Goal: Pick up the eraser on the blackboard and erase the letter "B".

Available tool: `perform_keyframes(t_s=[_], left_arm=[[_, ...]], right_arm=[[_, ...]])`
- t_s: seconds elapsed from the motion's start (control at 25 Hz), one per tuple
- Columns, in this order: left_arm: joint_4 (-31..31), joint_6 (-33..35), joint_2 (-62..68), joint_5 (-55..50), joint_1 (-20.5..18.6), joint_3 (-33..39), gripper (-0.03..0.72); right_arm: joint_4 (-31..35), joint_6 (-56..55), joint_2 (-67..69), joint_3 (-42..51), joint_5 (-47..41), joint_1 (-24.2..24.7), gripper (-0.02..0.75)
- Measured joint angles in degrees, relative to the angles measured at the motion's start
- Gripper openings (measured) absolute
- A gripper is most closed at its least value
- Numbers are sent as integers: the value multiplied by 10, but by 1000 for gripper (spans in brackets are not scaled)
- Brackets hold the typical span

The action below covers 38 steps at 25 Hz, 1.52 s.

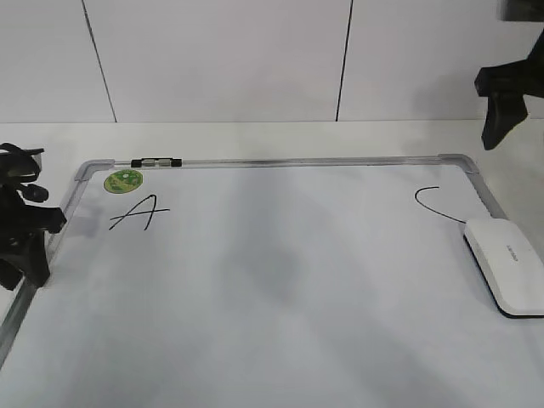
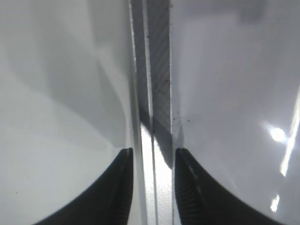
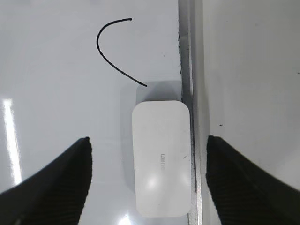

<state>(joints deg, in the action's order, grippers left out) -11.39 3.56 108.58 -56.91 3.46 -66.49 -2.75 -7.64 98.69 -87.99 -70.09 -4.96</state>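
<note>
The blackboard (image 1: 280, 289) is a white dry-erase board with a grey frame, lying flat. The white eraser (image 1: 506, 263) lies on it by the right frame, just below the curved "C" (image 1: 435, 202). No letter "B" shows; the board between the slanted "A" (image 1: 140, 212) and the "C" is bare. My right gripper (image 1: 501, 115) hangs open and empty high above the eraser (image 3: 161, 159), its fingers (image 3: 147, 138) either side of it in the right wrist view. My left gripper (image 1: 30, 246) sits at the board's left edge, its jaws (image 2: 153, 152) partly open around the frame (image 2: 157, 93).
A round green sticker (image 1: 123, 180) sits in the board's far left corner. A small black and silver clip (image 1: 157, 161) lies on the top frame. The board lies on a white table in front of a white panelled wall.
</note>
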Motion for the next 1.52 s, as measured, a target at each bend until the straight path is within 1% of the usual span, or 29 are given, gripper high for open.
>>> perform_keyframes(t_s=[0.12,0.28,0.44,0.56,0.8,0.92,1.08,1.32,1.52], left_arm=[[0,0,0,-8,0,-4,300],[6,0,-12,-46,0,-33,309],[21,0,-61,-101,0,-74,309],[28,-1,-103,-116,0,-81,309],[26,-1,-198,-127,0,-79,309],[28,-1,-271,-128,0,-48,309],[35,-1,-383,-134,0,16,309],[36,-1,-556,-141,0,82,309],[37,-1,-707,-148,0,129,308]], right_arm=[[8,0,0,-8,0,0,582],[27,1,0,-10,-1,0,582],[39,6,-18,-10,-2,0,582],[41,12,-54,-10,-3,0,574],[41,15,-168,-5,-8,0,572],[41,25,-251,22,-12,0,572],[27,39,-363,79,-18,0,572],[14,42,-538,206,-21,0,572],[14,53,-677,291,-26,0,572]])
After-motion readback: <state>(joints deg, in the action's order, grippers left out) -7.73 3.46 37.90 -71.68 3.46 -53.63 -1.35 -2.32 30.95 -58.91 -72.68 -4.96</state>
